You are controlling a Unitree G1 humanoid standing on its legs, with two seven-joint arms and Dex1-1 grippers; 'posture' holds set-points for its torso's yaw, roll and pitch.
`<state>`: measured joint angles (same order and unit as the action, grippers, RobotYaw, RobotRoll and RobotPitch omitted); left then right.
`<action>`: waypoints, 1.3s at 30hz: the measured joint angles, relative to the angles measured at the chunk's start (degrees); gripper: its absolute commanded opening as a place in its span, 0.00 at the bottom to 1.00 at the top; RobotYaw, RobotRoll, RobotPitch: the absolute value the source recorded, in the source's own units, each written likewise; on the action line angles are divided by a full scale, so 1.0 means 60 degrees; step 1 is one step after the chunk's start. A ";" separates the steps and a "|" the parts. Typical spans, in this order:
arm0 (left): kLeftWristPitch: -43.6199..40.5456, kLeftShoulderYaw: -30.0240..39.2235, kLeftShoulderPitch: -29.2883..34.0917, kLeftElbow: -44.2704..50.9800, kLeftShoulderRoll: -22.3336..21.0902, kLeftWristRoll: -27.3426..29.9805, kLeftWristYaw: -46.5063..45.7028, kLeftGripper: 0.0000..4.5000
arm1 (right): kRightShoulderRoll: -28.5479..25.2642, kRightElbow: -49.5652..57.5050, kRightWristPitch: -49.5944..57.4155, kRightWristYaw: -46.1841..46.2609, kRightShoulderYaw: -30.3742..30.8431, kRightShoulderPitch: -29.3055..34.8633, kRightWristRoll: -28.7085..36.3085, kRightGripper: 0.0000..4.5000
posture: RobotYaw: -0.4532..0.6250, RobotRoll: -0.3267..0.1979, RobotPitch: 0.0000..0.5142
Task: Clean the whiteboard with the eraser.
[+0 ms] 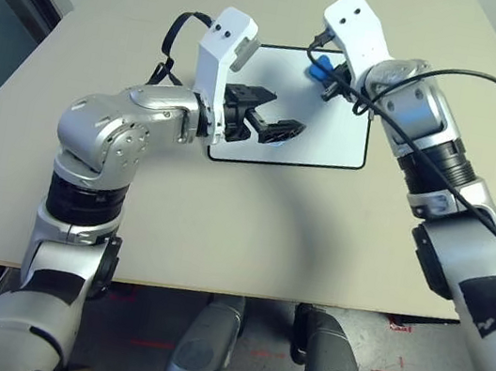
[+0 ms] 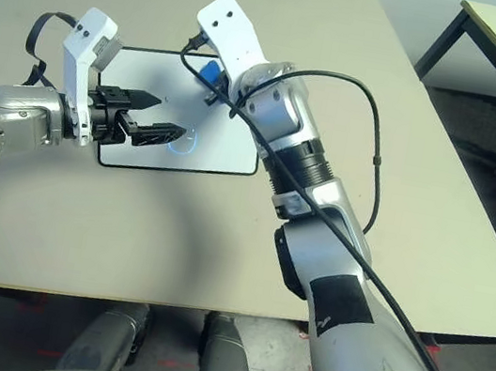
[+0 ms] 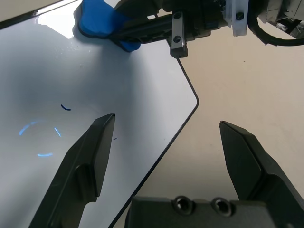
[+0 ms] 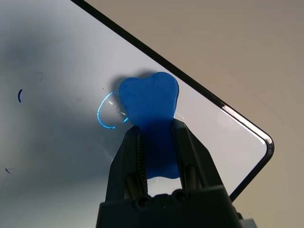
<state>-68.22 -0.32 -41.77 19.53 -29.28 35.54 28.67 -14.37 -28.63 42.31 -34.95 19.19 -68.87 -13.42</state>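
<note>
From the head views, we see the whiteboard [image 1: 328, 132] lying flat on the tabletop [image 1: 249, 233], our left gripper [image 1: 273, 118] over its near edge.

Left wrist view: our fingers [image 3: 90, 156] stand spread apart above the board's corner.

Right wrist view: our right gripper [image 4: 159, 142] pinches the eraser [image 4: 152, 109], its free end over a faint blue ring [image 4: 107, 114].

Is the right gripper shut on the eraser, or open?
Shut on it: the right gripper has both black fingers pressed against the narrow waist of the blue eraser, above the whiteboard.
</note>
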 measured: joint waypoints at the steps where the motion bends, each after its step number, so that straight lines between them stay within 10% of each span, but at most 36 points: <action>1: 0.0006 0.0000 0.0001 -0.0001 0.0000 -0.0001 0.0008 1.00 | 0.0055 0.0030 -0.0007 0.0008 0.0001 0.0052 -0.0003 0.17 | 0.49 0.62 0.27; 28: 0.0111 -0.0035 0.0062 -0.0002 -0.0049 -0.0017 0.0090 1.00 | 0.0581 0.1634 0.0097 -0.0822 0.0957 0.2146 0.0002 0.17 | 0.50 0.62 0.24; 39: 0.0286 0.0094 0.0246 -0.0005 -0.0290 -0.0220 -0.0002 1.00 | -0.2236 0.3314 0.3166 -0.1186 -0.0541 0.2024 0.0429 0.17 | 0.52 0.62 0.25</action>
<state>-66.50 0.24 -40.29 19.50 -31.02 34.22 28.66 -27.79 -8.75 61.30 -42.07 15.94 -56.72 -10.85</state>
